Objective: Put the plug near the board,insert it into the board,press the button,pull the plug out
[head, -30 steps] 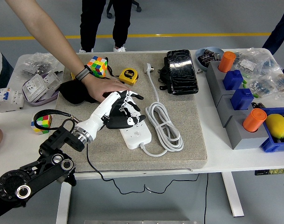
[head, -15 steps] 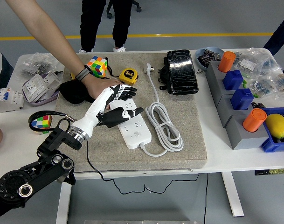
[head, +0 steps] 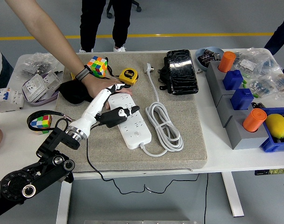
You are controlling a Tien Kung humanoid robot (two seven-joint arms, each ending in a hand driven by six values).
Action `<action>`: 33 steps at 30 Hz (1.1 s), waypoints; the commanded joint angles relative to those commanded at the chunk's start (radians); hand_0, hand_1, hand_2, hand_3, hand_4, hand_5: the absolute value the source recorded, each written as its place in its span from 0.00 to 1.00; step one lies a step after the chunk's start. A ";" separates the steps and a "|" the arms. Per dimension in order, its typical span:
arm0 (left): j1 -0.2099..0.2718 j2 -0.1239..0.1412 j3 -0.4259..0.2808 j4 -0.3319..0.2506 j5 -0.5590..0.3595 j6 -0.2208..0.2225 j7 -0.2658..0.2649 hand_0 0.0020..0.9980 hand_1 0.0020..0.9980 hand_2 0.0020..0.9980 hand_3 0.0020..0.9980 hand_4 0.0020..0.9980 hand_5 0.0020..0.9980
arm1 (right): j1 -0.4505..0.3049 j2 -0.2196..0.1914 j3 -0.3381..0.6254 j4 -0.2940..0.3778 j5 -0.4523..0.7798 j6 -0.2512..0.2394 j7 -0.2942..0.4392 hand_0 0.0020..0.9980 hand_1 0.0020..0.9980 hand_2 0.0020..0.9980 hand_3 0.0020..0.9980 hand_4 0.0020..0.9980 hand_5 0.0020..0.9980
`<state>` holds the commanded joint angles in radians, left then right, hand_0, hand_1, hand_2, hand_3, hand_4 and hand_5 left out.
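**Hand over the strip's far end**

Your left hand (head: pixel 114 112) is open over the far end of the white strip (head: pixel 131 125). The white plug looks light and rigid, so grip its body, not its thin lead. A person's hand (head: pixel 102 86) sits just beyond; the coiled white cord (head: pixel 164 126) lies right.

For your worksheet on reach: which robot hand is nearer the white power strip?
Left. The left hand rests over the far-left end of the white power strip, beside a person's hand. The right hand is out of view.
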<state>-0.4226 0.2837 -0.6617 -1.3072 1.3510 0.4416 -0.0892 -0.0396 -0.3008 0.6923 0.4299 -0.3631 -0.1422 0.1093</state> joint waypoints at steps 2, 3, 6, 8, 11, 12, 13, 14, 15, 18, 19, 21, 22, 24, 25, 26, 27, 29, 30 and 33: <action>-0.001 -0.001 0.003 0.008 0.025 0.005 0.011 0.90 0.90 0.92 0.85 1.00 0.57 | 0.000 -0.001 0.001 0.001 -0.001 0.000 0.000 0.57 0.64 0.60 0.54 0.91 0.46; -0.002 -0.001 0.004 0.012 0.035 0.007 0.018 0.90 0.90 0.92 0.85 1.00 0.57 | 0.000 -0.001 0.000 0.001 -0.001 0.000 0.000 0.57 0.64 0.60 0.54 0.91 0.46; -0.003 -0.002 0.008 0.025 0.077 0.016 0.048 0.90 0.90 0.92 0.85 1.00 0.57 | 0.000 -0.002 0.000 0.001 -0.001 0.000 0.000 0.57 0.64 0.60 0.54 0.91 0.46; -0.005 -0.003 0.010 0.033 0.113 0.022 0.071 0.83 0.82 0.85 0.82 1.00 0.51 | 0.000 -0.001 -0.001 0.001 -0.001 0.000 0.000 0.57 0.64 0.61 0.54 0.91 0.46; -0.008 -0.005 0.011 0.046 0.156 0.028 0.094 0.83 0.82 0.85 0.82 1.00 0.51 | -0.002 0.000 -0.002 0.001 0.000 0.000 0.000 0.57 0.64 0.61 0.54 0.91 0.46; -0.009 -0.005 0.013 0.051 0.172 0.029 0.102 0.83 0.82 0.85 0.82 1.00 0.51 | -0.003 0.000 -0.002 0.001 0.000 0.000 0.000 0.57 0.64 0.61 0.54 0.91 0.46; -0.010 -0.006 0.014 0.054 0.184 0.028 0.109 0.83 0.82 0.85 0.82 1.00 0.51 | -0.003 0.000 -0.002 0.001 0.000 0.000 0.000 0.57 0.64 0.61 0.54 0.91 0.46; -0.011 -0.006 0.014 0.057 0.194 0.028 0.115 0.81 0.78 0.82 0.79 1.00 0.48 | -0.003 0.000 -0.003 0.001 0.000 0.000 0.000 0.57 0.64 0.61 0.54 0.91 0.46; -0.014 -0.007 0.016 0.061 0.210 0.027 0.129 0.81 0.78 0.82 0.79 1.00 0.48 | -0.002 -0.001 -0.002 0.001 -0.001 0.000 0.000 0.57 0.64 0.61 0.54 0.91 0.46; -0.020 -0.011 0.023 0.073 0.260 0.023 0.166 0.81 0.78 0.82 0.79 1.00 0.48 | -0.003 0.000 0.001 0.001 -0.001 0.000 0.000 0.57 0.64 0.61 0.54 0.91 0.46; -0.022 -0.012 0.024 0.077 0.274 0.021 0.176 0.81 0.78 0.82 0.79 1.00 0.48 | -0.003 0.000 0.001 0.001 -0.001 -0.001 0.000 0.57 0.64 0.61 0.54 0.91 0.46; -0.025 -0.015 0.027 0.085 0.296 0.019 0.194 0.76 0.73 0.76 0.76 1.00 0.45 | -0.003 0.000 0.003 0.002 -0.001 -0.001 0.000 0.57 0.64 0.61 0.54 0.91 0.46; -0.026 -0.016 0.028 0.088 0.302 0.018 0.200 0.76 0.73 0.76 0.76 1.00 0.45 | -0.004 0.000 0.003 0.001 -0.001 0.000 0.000 0.57 0.64 0.61 0.54 0.91 0.46; -0.027 -0.017 0.030 0.093 0.308 0.016 0.209 0.76 0.73 0.76 0.76 1.00 0.45 | -0.004 0.001 0.003 0.001 -0.001 0.000 0.000 0.57 0.64 0.61 0.54 0.91 0.46; -0.028 -0.018 0.031 0.097 0.314 0.015 0.213 0.76 0.73 0.76 0.76 1.00 0.45 | -0.005 0.001 0.003 0.001 -0.001 0.000 0.000 0.57 0.64 0.61 0.54 0.91 0.46; -0.029 -0.019 0.033 0.102 0.316 0.014 0.215 0.75 0.71 0.75 0.76 1.00 0.46 | -0.005 0.001 0.003 0.001 -0.001 0.000 0.000 0.57 0.64 0.61 0.54 0.91 0.46; -0.031 -0.020 0.035 0.107 0.319 0.012 0.218 0.75 0.71 0.75 0.76 1.00 0.46 | -0.005 0.002 0.003 0.001 -0.001 0.000 0.001 0.57 0.64 0.61 0.54 0.91 0.46; -0.033 -0.022 0.039 0.116 0.323 0.013 0.219 0.75 0.71 0.75 0.76 1.00 0.46 | -0.006 0.003 0.004 0.001 -0.002 0.000 0.001 0.57 0.64 0.61 0.54 0.91 0.46; -0.035 -0.023 0.042 0.122 0.325 0.013 0.221 0.75 0.71 0.75 0.76 1.00 0.46 | -0.005 0.003 0.004 0.001 -0.002 0.000 0.001 0.57 0.64 0.61 0.54 0.91 0.46; -0.038 -0.026 0.045 0.133 0.331 0.016 0.221 0.70 0.67 0.70 0.74 1.00 0.45 | -0.005 0.003 0.004 0.002 -0.002 0.000 0.001 0.57 0.64 0.61 0.54 0.91 0.46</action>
<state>-0.4602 0.2577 -0.6164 -1.1737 1.6820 0.4573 0.1321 -0.0447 -0.2983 0.6959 0.4315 -0.3653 -0.1426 0.1101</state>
